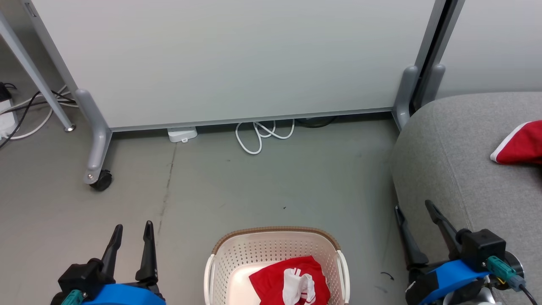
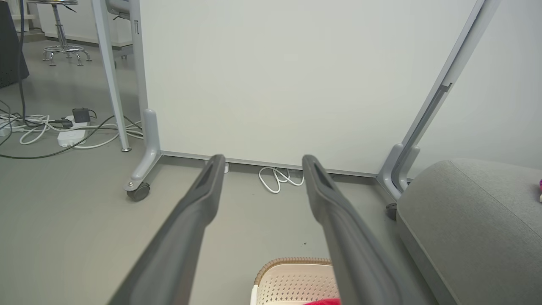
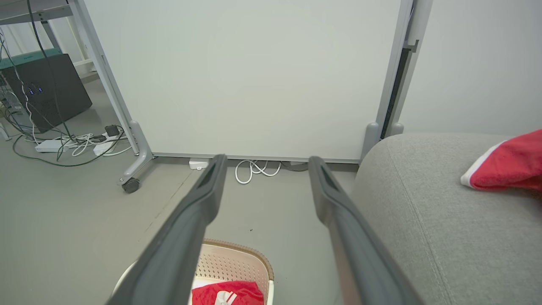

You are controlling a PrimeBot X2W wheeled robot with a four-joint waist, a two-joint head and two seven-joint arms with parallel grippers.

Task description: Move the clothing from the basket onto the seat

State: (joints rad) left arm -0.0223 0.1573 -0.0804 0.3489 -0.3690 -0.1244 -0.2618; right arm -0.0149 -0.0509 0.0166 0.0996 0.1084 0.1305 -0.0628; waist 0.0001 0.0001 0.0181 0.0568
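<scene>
A cream perforated basket (image 1: 271, 248) with a brown rim stands on the floor at the bottom centre, also in the wrist views as the basket (image 2: 292, 281) and basket (image 3: 230, 264). In it lies a red garment with a white striped part (image 1: 292, 281), (image 3: 226, 293). A second red garment with white trim (image 1: 521, 144), (image 3: 506, 165) lies on the grey seat (image 1: 457, 169), (image 2: 465, 224), (image 3: 432, 220) at the right. My left gripper (image 1: 132, 228) is open to the left of the basket. My right gripper (image 1: 415, 209) is open beside the seat's front. Neither holds anything.
A wheeled white partition panel (image 1: 237, 59) stands across the back, with a caster foot (image 1: 99, 180) at the left. White cable loops (image 1: 262, 133) and a small white box (image 1: 182, 134) lie under it. Cables and a power strip (image 2: 67, 127) lie at the far left.
</scene>
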